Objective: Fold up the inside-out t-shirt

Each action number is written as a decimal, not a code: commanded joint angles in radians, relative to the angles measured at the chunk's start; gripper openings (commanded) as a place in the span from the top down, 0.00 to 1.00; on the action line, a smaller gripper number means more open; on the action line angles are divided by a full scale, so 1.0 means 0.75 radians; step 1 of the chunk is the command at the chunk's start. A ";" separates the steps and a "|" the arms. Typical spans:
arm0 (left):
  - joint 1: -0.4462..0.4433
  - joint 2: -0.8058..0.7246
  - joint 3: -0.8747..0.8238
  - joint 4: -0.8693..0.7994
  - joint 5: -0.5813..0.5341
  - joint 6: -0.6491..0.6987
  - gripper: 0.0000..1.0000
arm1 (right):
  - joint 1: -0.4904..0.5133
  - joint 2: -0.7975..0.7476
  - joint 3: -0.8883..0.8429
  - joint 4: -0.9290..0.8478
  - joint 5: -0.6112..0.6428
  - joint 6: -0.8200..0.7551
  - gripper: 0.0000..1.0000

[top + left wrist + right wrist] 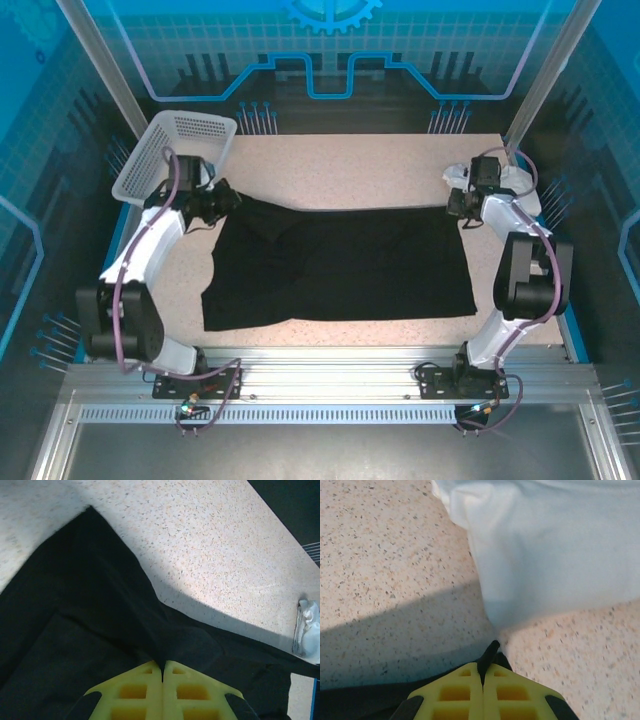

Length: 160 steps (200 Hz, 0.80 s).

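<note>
top external: black t-shirt (340,265) spread mid table (350,160), plain, rumpled toward 9 o'clock | left wrist: left gripper (163,665) clamped on its dark fold | right wrist: right gripper (483,669) pinching black edge, white garment (550,550) at 1 o'clock

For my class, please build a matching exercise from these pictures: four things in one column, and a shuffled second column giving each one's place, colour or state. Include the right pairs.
1. t-shirt
2. basket
3. white garment
4. left end effector

A. shut on black cloth
B. at the far left corner of the table
C. black, spread out in the middle
D. bunched at the far right

Pairs: 1-C, 2-B, 3-D, 4-A
</note>
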 commanded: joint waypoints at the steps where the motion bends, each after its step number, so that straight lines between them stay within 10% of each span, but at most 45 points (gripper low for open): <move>1: 0.047 -0.126 -0.083 -0.125 0.046 -0.012 1.00 | -0.024 -0.075 -0.060 -0.034 0.009 0.106 0.99; 160: 0.123 -0.333 -0.305 -0.462 0.303 0.055 1.00 | -0.026 -0.190 -0.232 -0.186 0.015 0.149 0.97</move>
